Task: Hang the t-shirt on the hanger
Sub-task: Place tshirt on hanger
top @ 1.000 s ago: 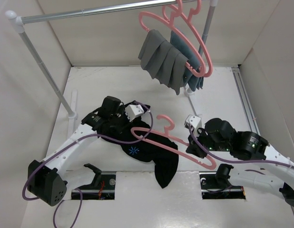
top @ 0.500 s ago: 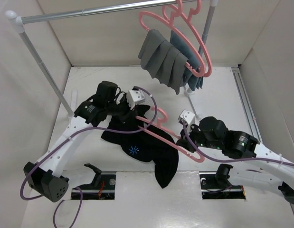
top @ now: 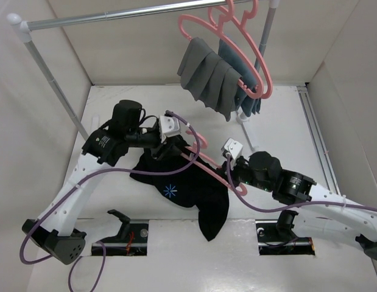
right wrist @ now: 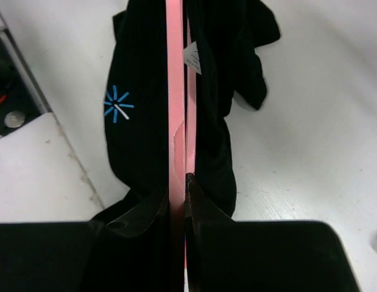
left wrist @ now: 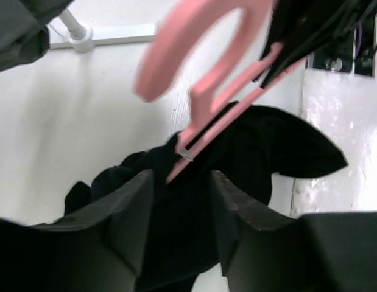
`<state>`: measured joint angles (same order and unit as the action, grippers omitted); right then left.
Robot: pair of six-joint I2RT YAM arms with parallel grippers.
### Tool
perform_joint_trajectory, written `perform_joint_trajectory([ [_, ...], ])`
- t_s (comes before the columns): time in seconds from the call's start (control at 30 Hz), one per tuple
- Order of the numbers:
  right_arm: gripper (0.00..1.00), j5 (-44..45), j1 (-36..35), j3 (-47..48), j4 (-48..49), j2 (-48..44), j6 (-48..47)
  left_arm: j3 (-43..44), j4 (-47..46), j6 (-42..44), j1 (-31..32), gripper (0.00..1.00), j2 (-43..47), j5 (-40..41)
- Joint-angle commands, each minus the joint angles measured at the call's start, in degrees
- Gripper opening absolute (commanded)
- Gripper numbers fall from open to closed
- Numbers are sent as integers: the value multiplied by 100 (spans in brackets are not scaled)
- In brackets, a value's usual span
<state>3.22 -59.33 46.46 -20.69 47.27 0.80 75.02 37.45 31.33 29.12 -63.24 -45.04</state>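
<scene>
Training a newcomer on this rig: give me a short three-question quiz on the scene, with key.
1. True or false: the right gripper is shut on the thin pink plastic hanger.
2. The star mark on the black cloth t-shirt is: A red, B light blue, C yellow.
3. Fill in: beside the grey pleated cloth on the metal rail hangs a ____ cloth.
Key: 1 true; 2 B; 3 blue.

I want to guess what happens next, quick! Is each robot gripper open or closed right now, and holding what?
Left gripper: open, above the shirt.
Right gripper: closed on the hanger.
</scene>
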Motion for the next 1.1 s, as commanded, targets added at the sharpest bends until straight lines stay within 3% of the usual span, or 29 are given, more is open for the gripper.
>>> perform_joint_trajectory([
  [0.0, 0, 371, -52, -180, 1127, 2, -247, 267, 744, 1386, -12, 41, 163, -322],
  [0.03, 0, 494, -52, -277, 1189, 2, -308, 345, 850, 1515, -12, 48, 233, -34],
  [0.13, 0, 548, -52, -488, 1374, -51, -308, 408, 484, 1621, -12, 54, 470, 598],
  [0.2, 0, 548, -52, -620, 1374, -104, -361, 408, 333, 1823, -65, 63, 655, 872],
  [0.37, 0, 496, -52, -682, 1488, -104, -361, -390, -35, 2859, -135, 73, 656, 1734],
  [0.5, 0, 364, -52, -682, 1489, -104, -414, -1181, -552, 3353, -530, 80, 191, 1254],
  [0.73, 0, 258, -52, -682, 1646, -51, -414, -1165, -1257, 3563, -583, 85, -794, 717],
  [0.8, 0, 258, -52, -682, 1699, -51, -414, -1165, -1188, 3783, -583, 79, -864, 611],
  [0.83, 0, 258, -52, -682, 1700, -51, -414, -1165, -1048, 3845, -583, 68, -865, 506],
  [0.87, 0, 258, -52, -682, 1700, 1, -414, -1165, -951, 3915, -583, 37, -935, 452],
  [0.93, 0, 310, -52, -682, 1761, 2, -414, -1095, -705, 3916, -583, 4, -988, 347],
  [1.07, 0, 608, -52, -568, 1814, 203, -466, -955, -353, 3750, -583, 0, -840, 232],
])
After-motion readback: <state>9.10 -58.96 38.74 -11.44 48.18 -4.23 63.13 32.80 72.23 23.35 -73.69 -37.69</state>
